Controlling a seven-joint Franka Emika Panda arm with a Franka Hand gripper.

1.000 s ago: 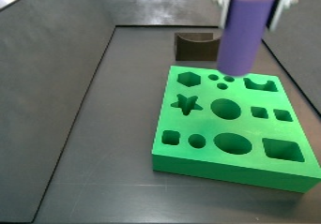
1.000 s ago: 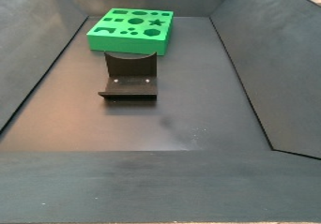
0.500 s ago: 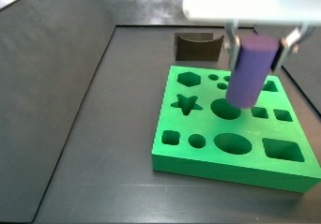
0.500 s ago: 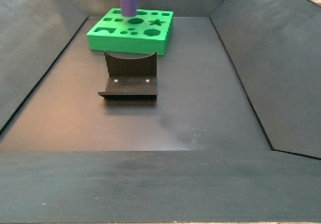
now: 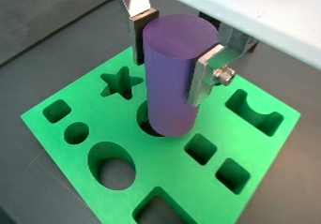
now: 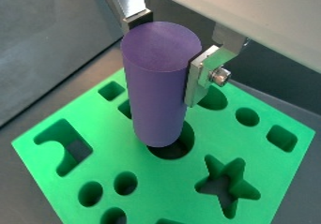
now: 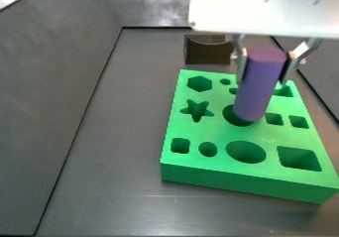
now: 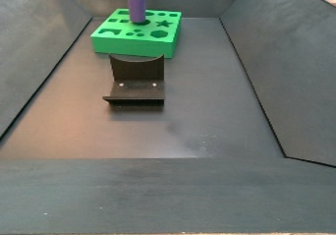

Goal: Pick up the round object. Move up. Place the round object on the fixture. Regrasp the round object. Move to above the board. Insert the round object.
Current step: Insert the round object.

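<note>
Two silver fingers [image 6: 201, 75] of my pincer [image 5: 170, 42] pinch the round object [image 5: 174, 73], a purple peg that stands upright. Its lower end is just above the round hole near the middle of the board [image 7: 212, 160]. The fixture [image 7: 205, 50] stands just behind the board's far edge.

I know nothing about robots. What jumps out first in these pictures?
A purple round object stands upright, clamped between the tool's silver fingers, its lower end just above a round hole in the bright green board. That board, full of cut-out shapes, lies on the dark floor, with the dark fixture nearby.
</note>
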